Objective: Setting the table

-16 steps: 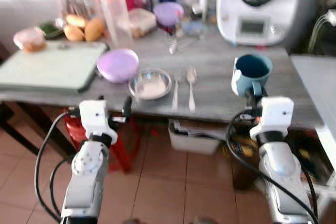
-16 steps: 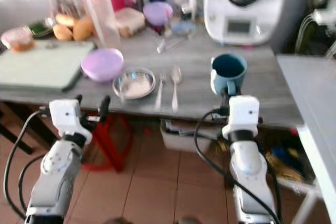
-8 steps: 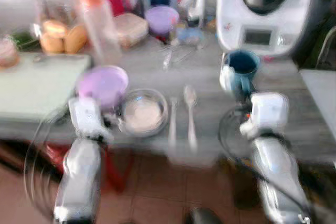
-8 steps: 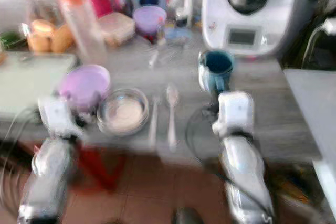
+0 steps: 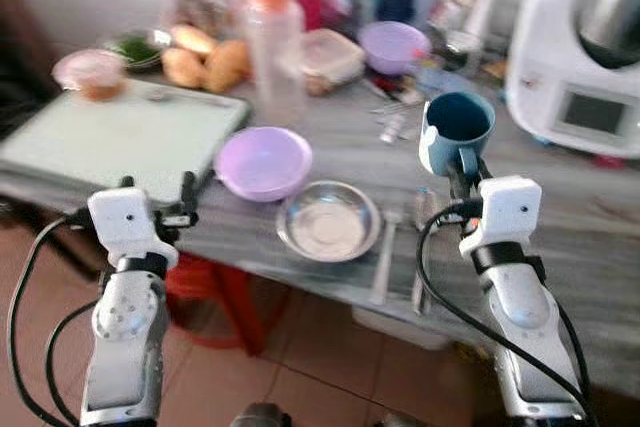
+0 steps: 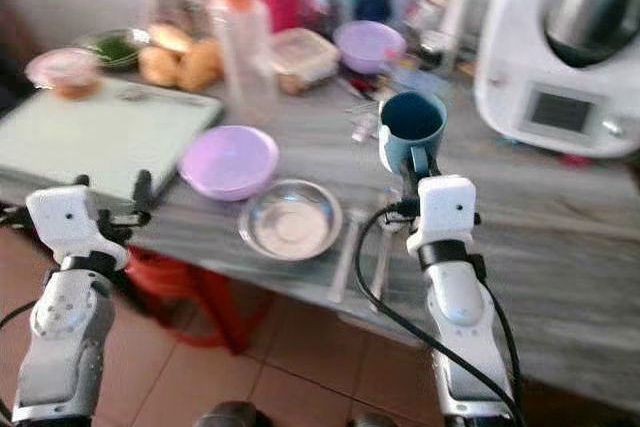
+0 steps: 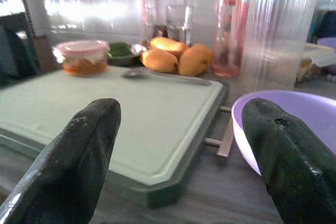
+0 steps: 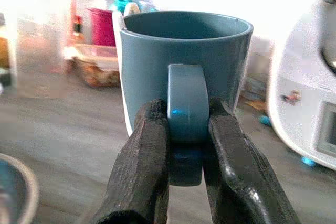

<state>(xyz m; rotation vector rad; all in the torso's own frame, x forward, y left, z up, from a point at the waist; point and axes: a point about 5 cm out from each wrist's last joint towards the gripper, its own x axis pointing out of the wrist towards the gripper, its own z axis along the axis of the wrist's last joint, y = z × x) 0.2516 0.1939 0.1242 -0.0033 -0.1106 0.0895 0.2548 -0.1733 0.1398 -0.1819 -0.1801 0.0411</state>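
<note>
My right gripper (image 5: 461, 175) is shut on the handle of a blue mug (image 5: 456, 133), holding it upright well above the grey wooden table (image 5: 590, 237); the right wrist view has both fingers (image 8: 142, 177) clamped on the handle of the mug (image 8: 184, 51). Left of it on the table lie a spoon (image 5: 420, 247) and a fork (image 5: 383, 259), then a steel bowl (image 5: 328, 221) and a lilac bowl (image 5: 264, 161). My left gripper (image 5: 156, 187) stands open at the table's front edge, its fingers (image 7: 79, 156) wide apart before a pale green cutting board (image 7: 115, 114).
A white kitchen machine (image 5: 590, 57) stands at the back right. Bottles, food tubs, a purple bowl (image 5: 392, 45) and mangoes (image 5: 205, 62) crowd the back of the table. A red stool (image 5: 215, 287) stands under the table on the tiled floor.
The camera has shifted, so the table now sits more to the right and closer. The mug stays held in my right gripper; the left gripper stays open.
</note>
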